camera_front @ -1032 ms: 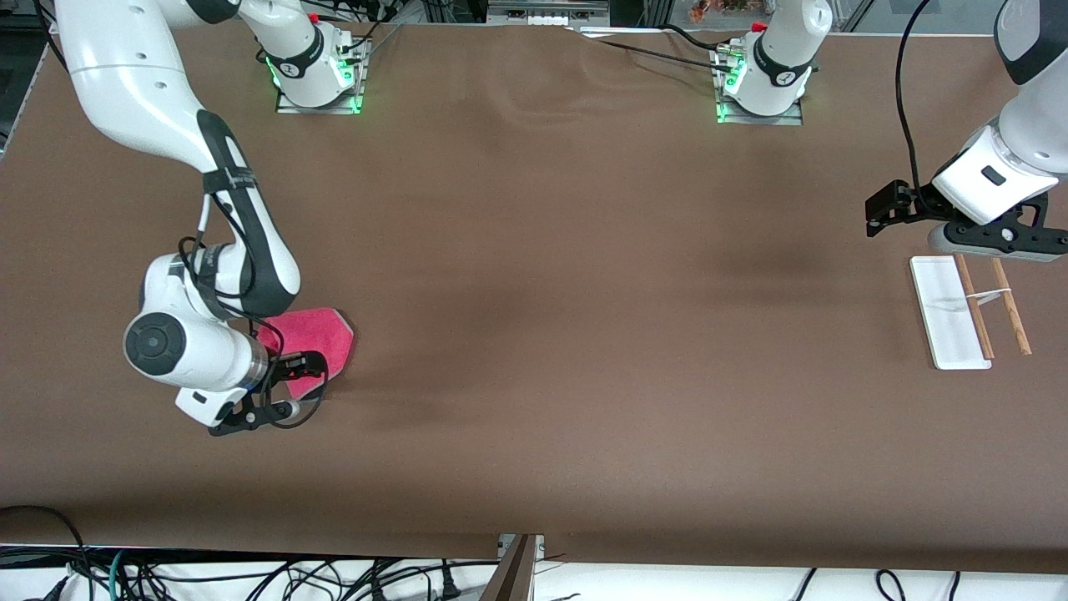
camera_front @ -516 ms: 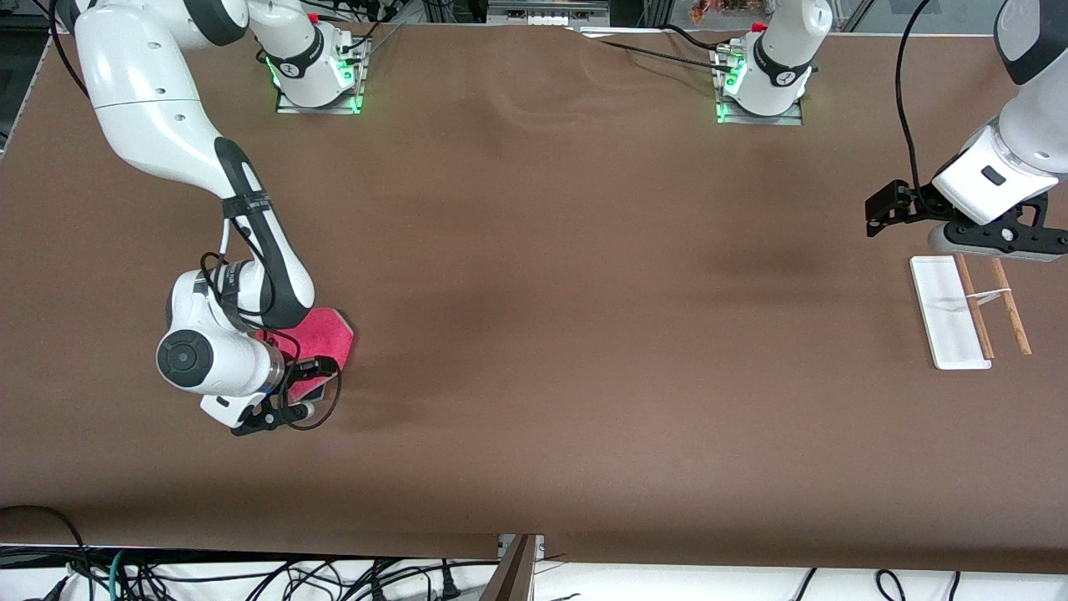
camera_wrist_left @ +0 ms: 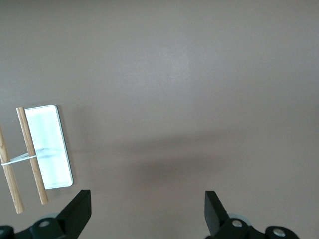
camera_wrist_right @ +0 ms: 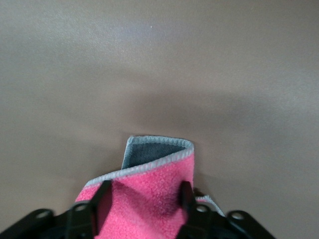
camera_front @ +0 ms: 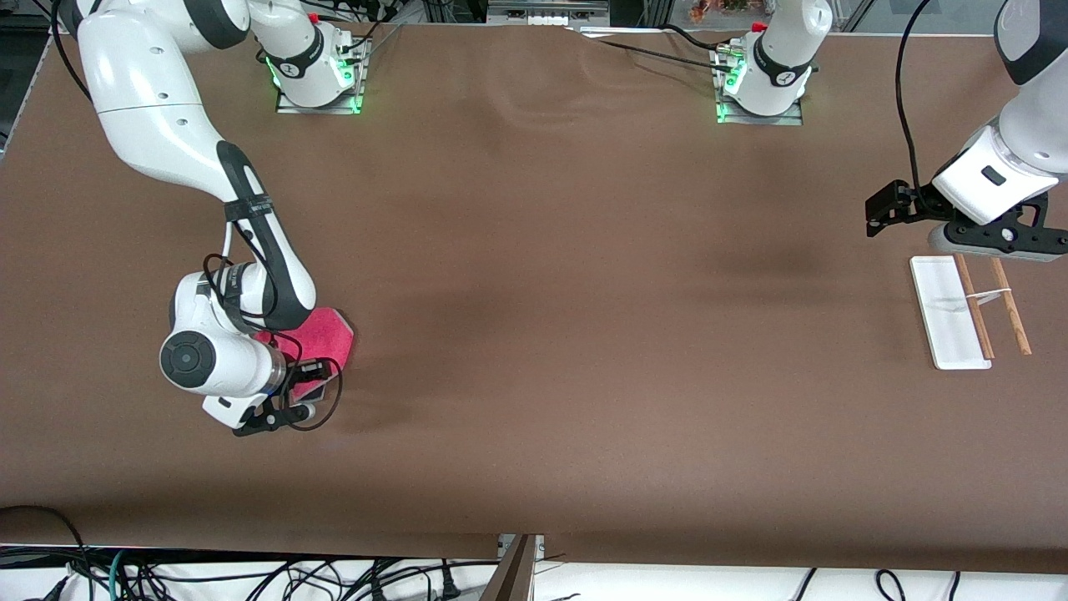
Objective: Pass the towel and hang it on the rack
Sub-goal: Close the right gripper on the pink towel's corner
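The pink-red towel (camera_front: 324, 332) lies on the brown table toward the right arm's end. My right gripper (camera_front: 310, 377) is down on the towel's edge that lies nearer to the front camera. In the right wrist view its fingers (camera_wrist_right: 103, 195) are closing on a raised fold of the towel (camera_wrist_right: 149, 184), whose grey underside shows. The rack (camera_front: 947, 313) stands at the left arm's end, with a white base and two wooden rods (camera_front: 1011, 317). My left gripper (camera_front: 876, 214) hangs open and empty above the table beside the rack. The rack also shows in the left wrist view (camera_wrist_left: 50, 144), off to one side of that gripper (camera_wrist_left: 147, 201).
The robot bases (camera_front: 317, 71) stand along the table's edge farthest from the front camera. Cables hang below the table's edge nearest that camera (camera_front: 250, 576). Bare brown tabletop (camera_front: 584, 334) spans between towel and rack.
My right arm has shifted a little toward the middle of the table and settled onto the towel's edge; its gripper is now closing. The left arm has not moved.
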